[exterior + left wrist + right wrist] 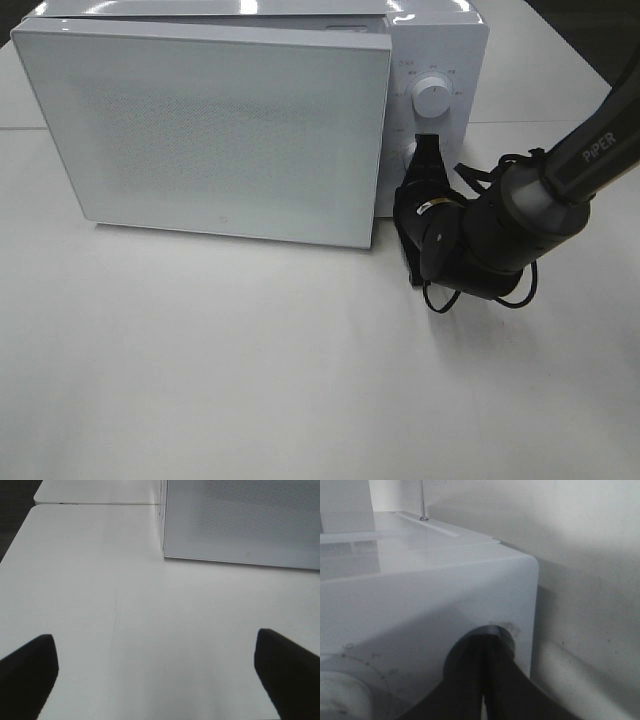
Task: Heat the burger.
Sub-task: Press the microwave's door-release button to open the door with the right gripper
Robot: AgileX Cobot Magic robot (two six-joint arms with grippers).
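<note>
**Right fingers (470, 680) clenched at the microwave's lower knob, left fingers (30, 672) spread over the desk**

The right fingers are pressed tightly together with nothing between them. In the right wrist view their dark tips lie against the round lower knob (509, 630), covering most of it. Whether they actually press on it or only sit just in front cannot be told. From the high camera, the same right fingers (426, 158) point up at the control panel (440, 60) of the white microwave (440, 25). They sit below the upper knob (432, 95), which stands free and untouched. The black right arm (560, 175) reaches in from the right edge of that view, with loose cable hanging beneath its wrist.

The left fingers are released, set wide apart. They show only as two dark tips at the edges of the left wrist view, with nothing held between them. Under them lies the white desk (150, 630), and the lower corner of the microwave door (240, 525) is near, further ahead.

The door (210, 130) is a broad, pale speckled panel covering the microwave's front to the left of the control panel. Whether it is fully latched cannot be told.

The burger shows in none of the views, so where it is cannot be told.
</note>
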